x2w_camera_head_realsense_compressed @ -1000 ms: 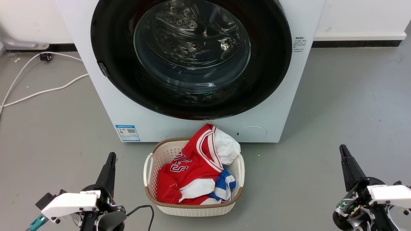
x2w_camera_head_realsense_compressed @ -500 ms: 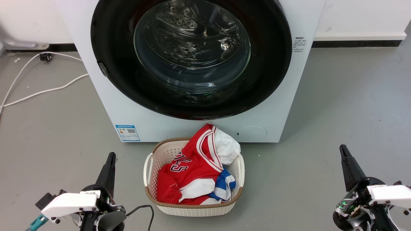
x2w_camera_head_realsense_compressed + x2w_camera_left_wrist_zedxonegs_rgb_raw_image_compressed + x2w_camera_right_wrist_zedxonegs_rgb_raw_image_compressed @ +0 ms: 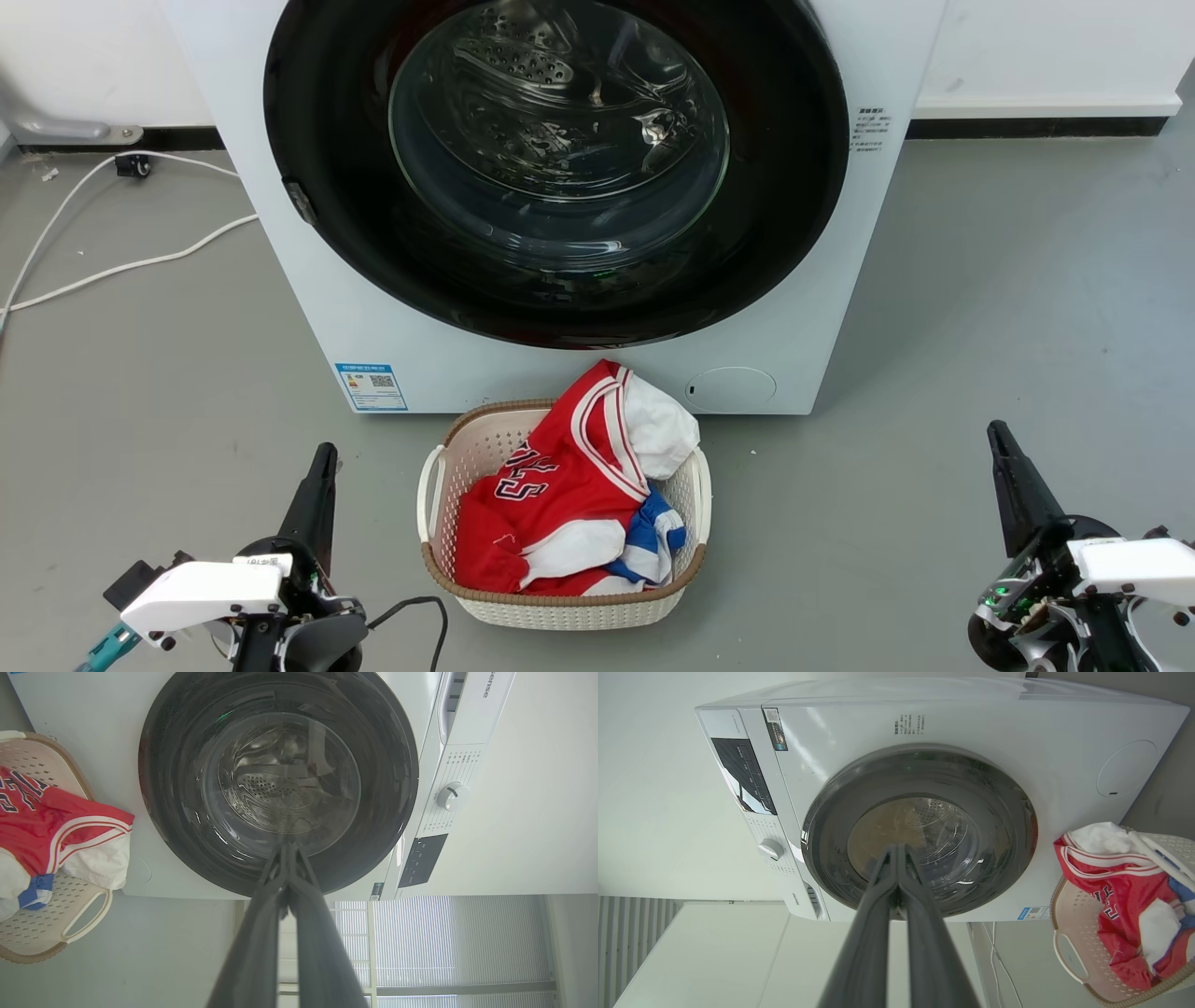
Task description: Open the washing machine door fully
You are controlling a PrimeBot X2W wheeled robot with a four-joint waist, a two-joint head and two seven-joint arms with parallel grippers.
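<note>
Nothing moved, washing machine door (image 3: 557,159) closed, left tool (image 3: 324,455), right tool (image 3: 996,431) both pressed together, grey floor (image 3: 980,280)

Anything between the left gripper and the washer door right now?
Ahead of the left gripper, head view: bare floor, then the washing machine front below the door; basket off to the side.

The washing machine door (image 3: 558,159) is glossy black around smooth clear glass; the washing machine (image 3: 822,308) has a smooth, faintly shiny white casing. The basket (image 3: 560,609) is perforated white plastic, the jersey (image 3: 551,485) soft cloth, the floor (image 3: 990,308) matt grey.
</note>
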